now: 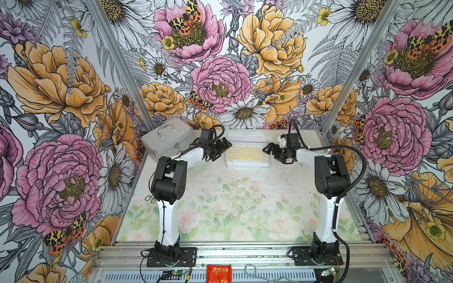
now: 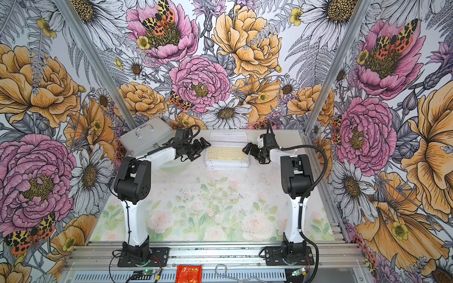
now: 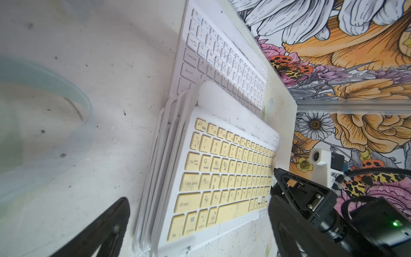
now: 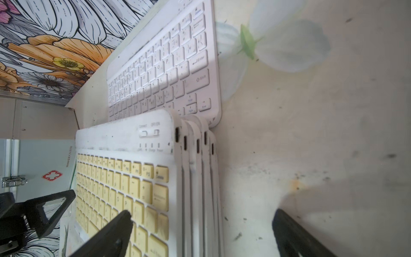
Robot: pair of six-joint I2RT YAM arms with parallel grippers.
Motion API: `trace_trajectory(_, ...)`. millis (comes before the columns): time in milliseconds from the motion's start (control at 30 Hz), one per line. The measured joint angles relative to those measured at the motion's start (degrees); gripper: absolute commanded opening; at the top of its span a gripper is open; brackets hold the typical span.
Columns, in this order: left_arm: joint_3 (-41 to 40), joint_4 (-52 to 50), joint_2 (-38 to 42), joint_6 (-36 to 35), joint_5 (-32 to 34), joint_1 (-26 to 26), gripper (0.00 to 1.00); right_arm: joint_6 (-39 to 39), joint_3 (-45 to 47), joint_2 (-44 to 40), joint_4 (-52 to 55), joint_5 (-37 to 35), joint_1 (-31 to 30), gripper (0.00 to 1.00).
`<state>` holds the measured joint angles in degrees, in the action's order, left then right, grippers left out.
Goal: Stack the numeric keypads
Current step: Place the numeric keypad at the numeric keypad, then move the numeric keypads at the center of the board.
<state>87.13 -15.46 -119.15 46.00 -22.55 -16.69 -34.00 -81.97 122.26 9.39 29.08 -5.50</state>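
One stack (image 1: pixel 247 156) of five visible keypads, yellow-keyed on top; one white-keyed keypad (image 1: pixel 245 136) just behind. Flanking it, left gripper (image 1: pixel 221 149) and right gripper (image 1: pixel 269 152): jaws wide apart, gripping nothing.

Five stacked keypads (image 1: pixel 246 154), one white keypad (image 1: pixel 245 136), one case (image 1: pixel 169 140)
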Motion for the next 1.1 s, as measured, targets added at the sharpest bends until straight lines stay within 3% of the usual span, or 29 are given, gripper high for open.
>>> trace_trajectory(500,-4.5,-0.7,3.3,-0.1,0.0,0.7,0.99,-5.3,0.8,0.0,-3.3,2.6,-2.8,1.00)
trace_trajectory(1100,-12.7,0.7,11.1,0.5,0.0,2.4,0.99,-7.1,0.8,0.1,-4.9,-2.7,-4.8,0.99)
